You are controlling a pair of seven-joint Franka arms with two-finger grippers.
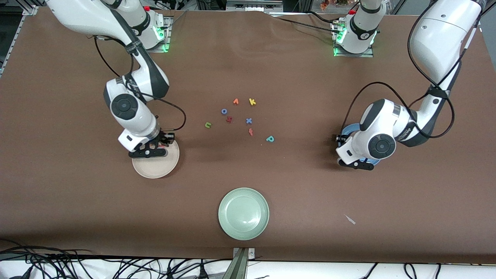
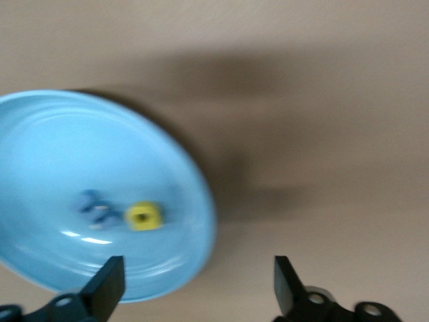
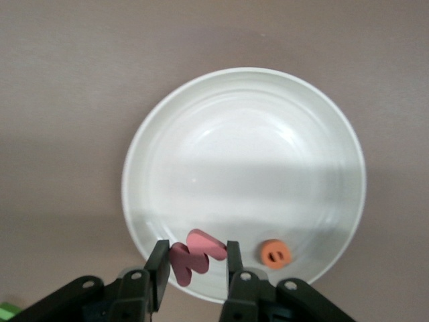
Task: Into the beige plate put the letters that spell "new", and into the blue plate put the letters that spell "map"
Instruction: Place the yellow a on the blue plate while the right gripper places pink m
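My right gripper [image 3: 196, 258] is shut on the pinkish-red w [image 3: 194, 255], just over the rim of the beige plate [image 3: 248, 121]. An orange e [image 3: 275, 253] lies in that plate. In the front view the right gripper [image 1: 159, 146] hangs over the beige plate [image 1: 155, 169]. My left gripper [image 2: 199, 275] is open and holds nothing, over the edge of the blue plate [image 2: 47, 147], where a blue m [image 2: 95, 206] and a yellow a [image 2: 144, 216] lie. The blue plate [image 1: 350, 128] is mostly hidden under the left arm. The yellow-green n [image 1: 208, 124] and teal p [image 1: 270, 138] lie on the table.
Loose letters lie mid-table: orange v [image 1: 235, 101], yellow k [image 1: 252, 102], blue o [image 1: 224, 111], dark red h [image 1: 229, 119], blue x [image 1: 248, 121] and an orange-red letter [image 1: 250, 132]. A pale green plate [image 1: 243, 213] sits near the table's front edge.
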